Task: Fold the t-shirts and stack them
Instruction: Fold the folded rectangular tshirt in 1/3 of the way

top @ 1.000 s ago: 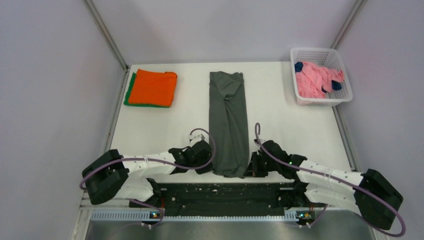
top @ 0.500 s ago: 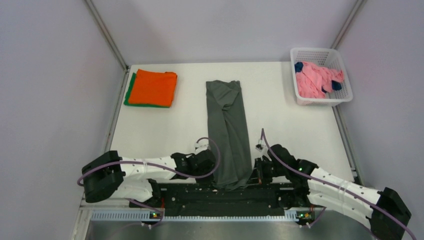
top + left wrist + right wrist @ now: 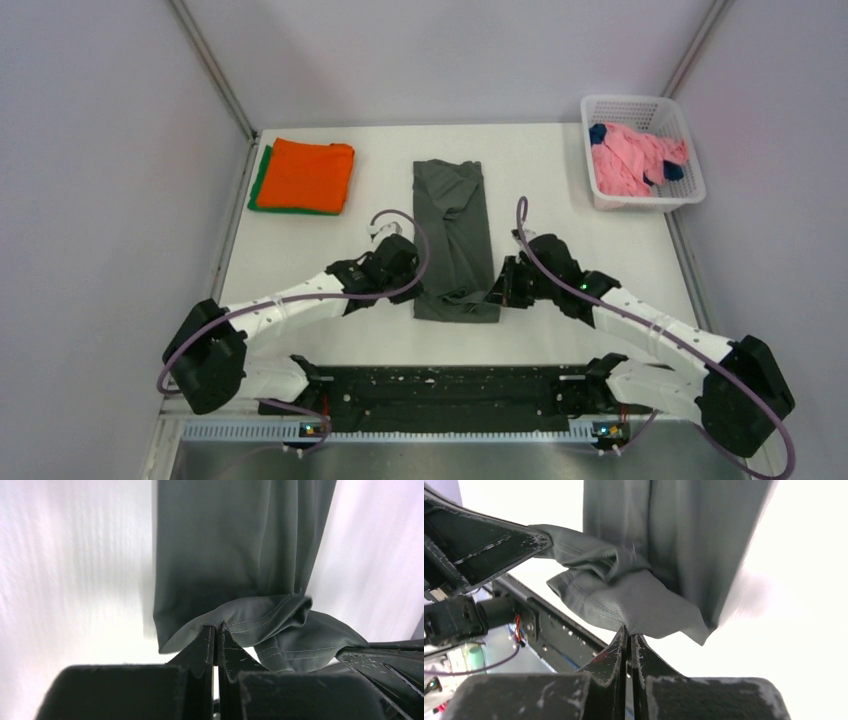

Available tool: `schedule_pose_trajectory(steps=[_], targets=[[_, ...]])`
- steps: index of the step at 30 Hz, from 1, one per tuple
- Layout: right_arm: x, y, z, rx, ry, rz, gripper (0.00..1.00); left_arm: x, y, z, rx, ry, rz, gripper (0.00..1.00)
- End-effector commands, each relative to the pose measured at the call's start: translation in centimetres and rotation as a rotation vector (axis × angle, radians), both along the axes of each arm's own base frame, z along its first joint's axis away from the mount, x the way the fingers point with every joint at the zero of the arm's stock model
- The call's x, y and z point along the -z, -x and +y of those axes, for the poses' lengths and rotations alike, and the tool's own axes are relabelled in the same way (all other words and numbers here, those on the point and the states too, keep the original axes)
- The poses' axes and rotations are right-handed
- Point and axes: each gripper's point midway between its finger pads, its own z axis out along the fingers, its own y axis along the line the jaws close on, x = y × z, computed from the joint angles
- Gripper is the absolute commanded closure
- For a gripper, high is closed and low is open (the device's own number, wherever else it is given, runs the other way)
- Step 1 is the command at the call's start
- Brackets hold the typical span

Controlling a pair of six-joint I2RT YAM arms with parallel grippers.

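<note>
The dark olive-grey t-shirt (image 3: 455, 230) lies as a long narrow strip down the table's middle, its near end folded back over itself. My left gripper (image 3: 418, 283) is shut on the hem's left corner (image 3: 220, 625). My right gripper (image 3: 494, 291) is shut on the hem's right corner (image 3: 634, 630). Both hold the hem lifted above the strip. A folded orange t-shirt (image 3: 305, 174) lies on a green one (image 3: 258, 182) at the far left. Pink (image 3: 625, 160) and navy (image 3: 597, 133) t-shirts lie crumpled in the basket.
The white lattice basket (image 3: 690, 170) stands at the far right corner. The black base rail (image 3: 450, 390) runs along the near edge. Grey walls enclose the table on three sides.
Both grippers have carried the shirt's near hem away from the table's front edge toward the far side, folding the lower part over the strip. The shirt now looks shorter.
</note>
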Motion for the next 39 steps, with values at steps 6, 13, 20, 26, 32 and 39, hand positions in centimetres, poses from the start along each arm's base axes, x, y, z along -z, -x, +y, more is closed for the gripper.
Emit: schedule_pose_trajectory(steps=[6, 13, 20, 26, 32, 39], targets=[[-3.9, -8.7, 1.0, 0.038, -0.032, -0.163, 1.0, -3.4, -7.9, 0.5, -0.05, -0.054, -0.12, 1.0], [-4.6, -13.5, 1.1, 0.082, -0.056, -0.185, 1.0, -2.9, -11.9, 1.3, -0.082, -0.079, -0.093, 1.0], [-2.5, -16.8, 1.2, 0.089, -0.058, -0.143, 1.0, -2.2, -15.0, 2.0, -0.111, -0.126, -0.076, 1.0], [-0.8, -19.2, 0.9, 0.122, -0.048, -0.132, 1.0, -1.2, -16.7, 1.8, -0.089, -0.128, -0.052, 1.0], [-0.1, -22.1, 0.6, 0.162, -0.023, -0.163, 0.99, 0.5, -18.2, 1.4, -0.059, -0.135, -0.02, 0.81], [-1.7, -24.6, -0.1, 0.179, -0.009, -0.207, 0.22, -2.0, -20.1, 3.4, -0.123, -0.144, -0.056, 0.02]])
